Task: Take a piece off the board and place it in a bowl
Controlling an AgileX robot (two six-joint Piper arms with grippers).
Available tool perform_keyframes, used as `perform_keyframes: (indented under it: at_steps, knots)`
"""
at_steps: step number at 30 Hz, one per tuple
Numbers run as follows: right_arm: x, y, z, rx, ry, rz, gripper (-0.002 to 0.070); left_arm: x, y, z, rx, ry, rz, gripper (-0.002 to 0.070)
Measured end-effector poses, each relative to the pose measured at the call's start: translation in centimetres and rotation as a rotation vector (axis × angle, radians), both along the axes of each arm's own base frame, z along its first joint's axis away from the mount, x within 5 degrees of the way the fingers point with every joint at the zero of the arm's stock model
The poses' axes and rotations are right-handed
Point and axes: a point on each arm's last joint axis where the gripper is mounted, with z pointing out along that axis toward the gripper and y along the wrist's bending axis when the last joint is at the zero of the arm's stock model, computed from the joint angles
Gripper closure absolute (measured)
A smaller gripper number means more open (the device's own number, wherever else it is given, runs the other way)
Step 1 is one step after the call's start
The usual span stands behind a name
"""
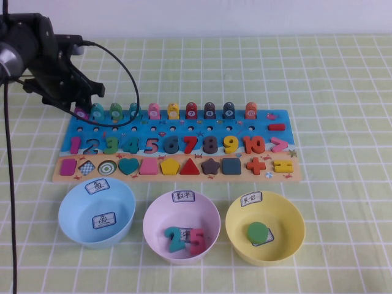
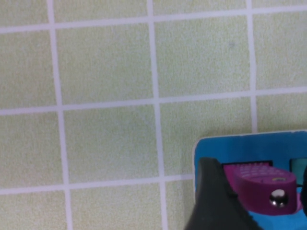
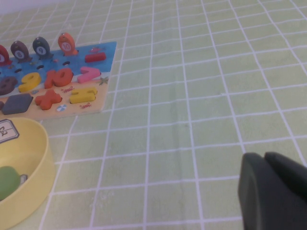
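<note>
Your left gripper (image 1: 82,105) is closing on the magenta arch piece (image 2: 259,184) at the board's (image 1: 269,122) far-left corner; the blue bowl (image 1: 97,212) sits just on the board's near side. Your right gripper (image 3: 276,191) is parked right of the board, fingers together.

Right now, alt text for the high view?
Left gripper sits at the far-left corner of the blue puzzle board, over the magenta arch piece. Nearer the camera stand a light blue bowl, a pink bowl and a yellow bowl; right gripper is out of view.
</note>
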Motion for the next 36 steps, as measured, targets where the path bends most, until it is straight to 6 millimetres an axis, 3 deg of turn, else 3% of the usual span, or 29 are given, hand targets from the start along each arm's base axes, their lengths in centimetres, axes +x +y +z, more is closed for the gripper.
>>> perform_keyframes:
  at_steps: [18, 27, 30, 34, 36]
  knots:
    - [0.0, 0.0, 0.0, 0.000, 0.000, 0.000, 0.0694, 0.0, -0.1, 0.0, -0.015, 0.002, 0.002, 0.0347]
    - [0.0, 0.0, 0.0, 0.000, 0.000, 0.000, 0.0694, 0.1, -0.1, -1.1, -0.012, 0.030, 0.002, 0.0349]
    - [0.0, 0.0, 0.0, 0.000, 0.000, 0.000, 0.0694, 0.1, -0.1, -1.1, -0.013, 0.028, 0.002, 0.0384]
    - [0.0, 0.0, 0.0, 0.000, 0.000, 0.000, 0.0694, 0.1, -0.1, -1.1, -0.013, 0.028, 0.002, 0.0483]
    - [0.0, 0.0, 0.0, 0.000, 0.000, 0.000, 0.0694, 0.1, -0.1, -1.1, -0.013, 0.028, 0.002, 0.0487]
